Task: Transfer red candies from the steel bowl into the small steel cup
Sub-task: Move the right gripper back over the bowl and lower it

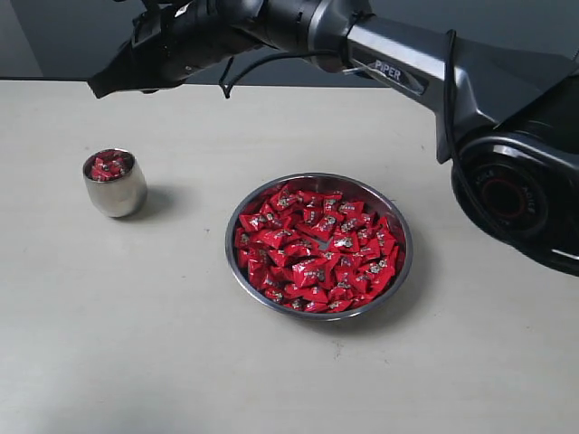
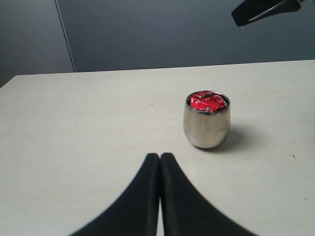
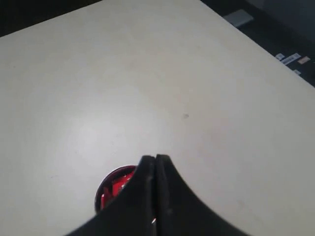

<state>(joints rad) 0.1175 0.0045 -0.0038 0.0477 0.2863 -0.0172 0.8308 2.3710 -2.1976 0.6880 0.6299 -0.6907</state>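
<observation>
The steel bowl sits at the table's middle, heaped with red candies. The small steel cup stands to its left, filled to the rim with more red candies. My right gripper hangs high above and just behind the cup, jaws shut with nothing seen between them. In the right wrist view the shut right gripper partly hides the cup below it. In the left wrist view the left gripper is shut and empty, high over the table a short way from the cup.
The right arm stretches across the back of the table from the right, well above the bowl. The table's far edge meets a dark wall.
</observation>
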